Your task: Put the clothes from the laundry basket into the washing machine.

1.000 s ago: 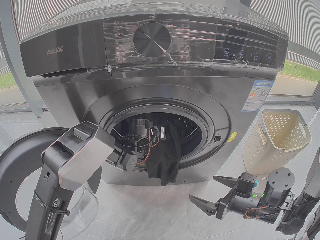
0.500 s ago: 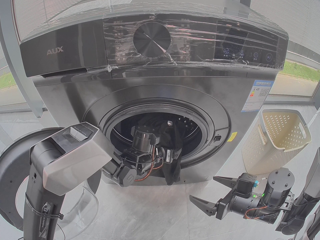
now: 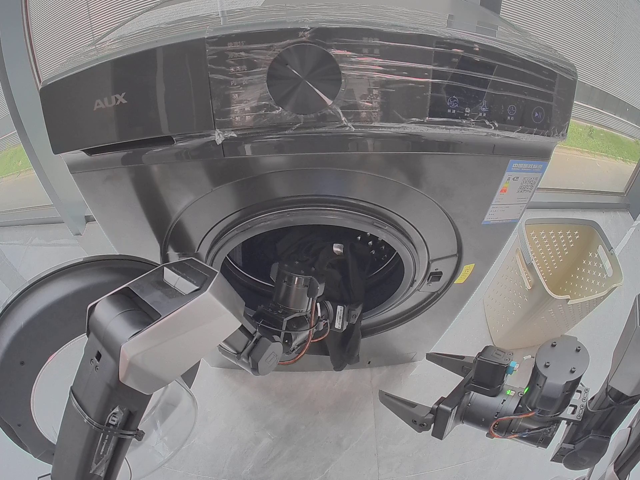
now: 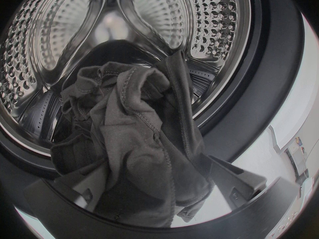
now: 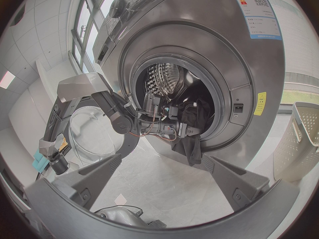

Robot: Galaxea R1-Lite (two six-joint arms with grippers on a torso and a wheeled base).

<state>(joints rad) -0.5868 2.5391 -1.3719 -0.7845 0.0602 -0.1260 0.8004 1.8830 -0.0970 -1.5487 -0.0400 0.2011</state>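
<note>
A short brand word (image 3: 109, 102) in pale capitals stands on the dark drawer front (image 3: 170, 88), at the upper left of the washing machine (image 3: 133, 188). At the right of the frame, a blue-and-white energy label (image 3: 515, 191) with a square code sits on the machine's front, its print too small to read. Lower down is a yellow warning sticker (image 3: 465, 273). The touch panel (image 3: 493, 109), upper right, carries lit symbols with tiny unreadable captions.
</note>
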